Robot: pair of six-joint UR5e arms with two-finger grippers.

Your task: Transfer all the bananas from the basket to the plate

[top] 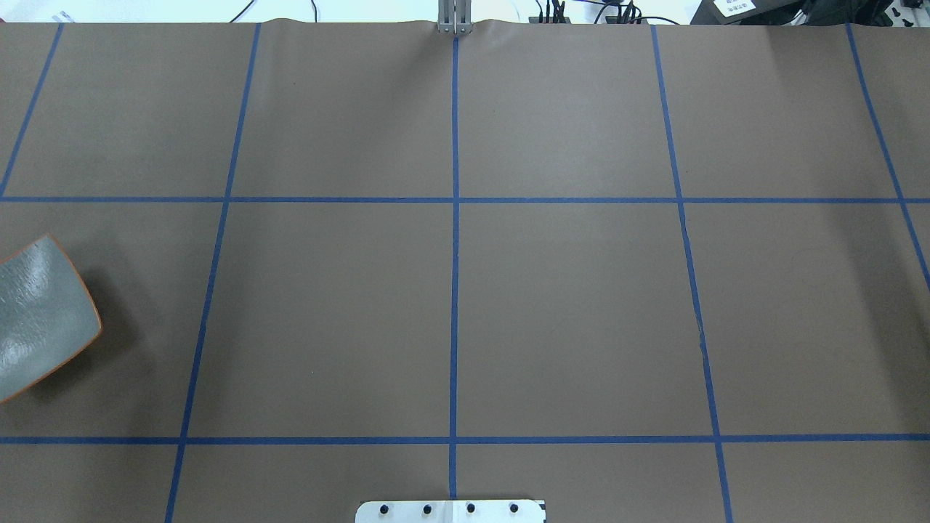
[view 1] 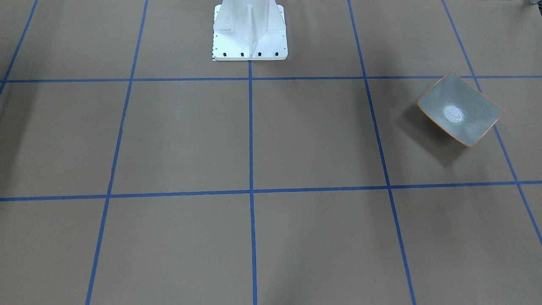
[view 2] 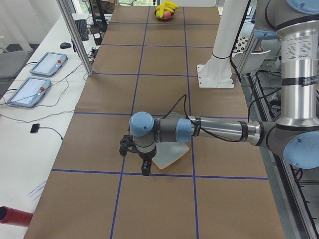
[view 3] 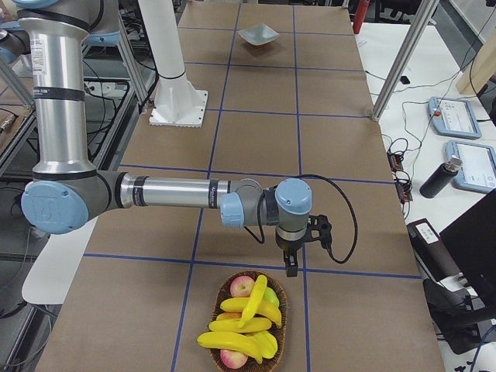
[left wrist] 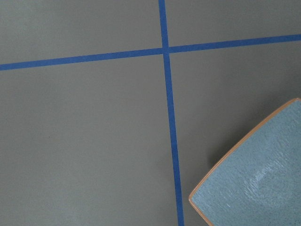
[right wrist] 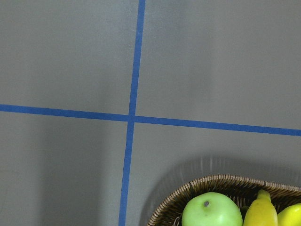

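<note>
The bananas (view 3: 252, 310) lie piled in a woven basket (view 3: 283, 304) at the table's right end, with apples among them. One banana tip (right wrist: 260, 212) and the basket rim (right wrist: 188, 189) show in the right wrist view. The square grey-green plate (view 1: 460, 109) with an orange rim sits bare at the left end; it also shows in the overhead view (top: 40, 312) and the left wrist view (left wrist: 258, 179). My left gripper (view 2: 145, 168) hangs just beside the plate (view 2: 172, 154). My right gripper (view 3: 291, 265) hangs just above the basket's far rim. I cannot tell whether either is open or shut.
A green apple (right wrist: 211, 211) and red apples (view 3: 242, 287) share the basket. The robot's white base (view 1: 250, 31) stands at mid-table. Blue tape lines grid the brown table. Aluminium posts (view 3: 399, 58) and tablets (view 2: 47, 63) line the operators' side.
</note>
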